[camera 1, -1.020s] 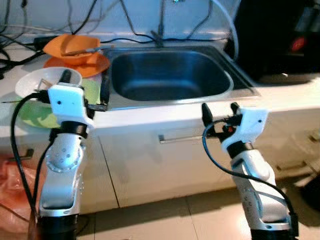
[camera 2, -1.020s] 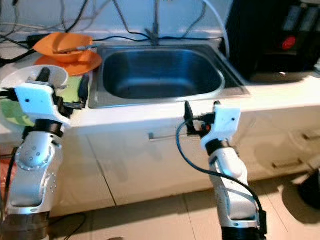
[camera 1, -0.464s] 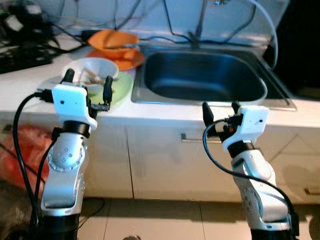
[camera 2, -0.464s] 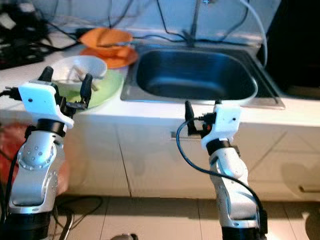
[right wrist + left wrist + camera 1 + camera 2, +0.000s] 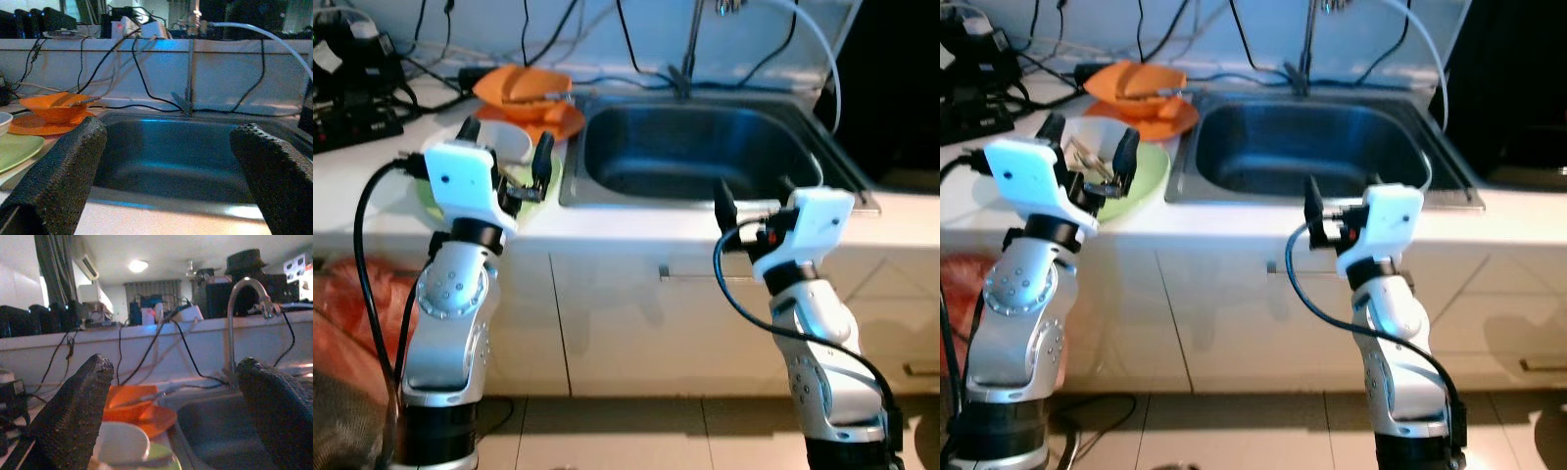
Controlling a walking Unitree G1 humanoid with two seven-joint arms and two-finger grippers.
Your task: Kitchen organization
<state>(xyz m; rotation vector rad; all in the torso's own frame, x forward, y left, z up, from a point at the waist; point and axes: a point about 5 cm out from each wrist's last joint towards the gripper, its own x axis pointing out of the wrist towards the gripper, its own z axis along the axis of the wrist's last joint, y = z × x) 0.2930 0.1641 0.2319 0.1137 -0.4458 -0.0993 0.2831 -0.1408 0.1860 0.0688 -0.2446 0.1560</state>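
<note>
Though half-hidden, white bowl (image 5: 1097, 147) behind left hand (image 5: 1087, 147).

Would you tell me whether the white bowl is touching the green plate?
Touching: the right eye view shows the white bowl sitting on the green plate.

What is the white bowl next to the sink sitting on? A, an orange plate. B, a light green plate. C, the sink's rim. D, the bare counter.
B: the white bowl rests on the light green plate, whose rim shows beside it on the counter; the orange bowl and orange plate lie further back, beside the sink.
</note>
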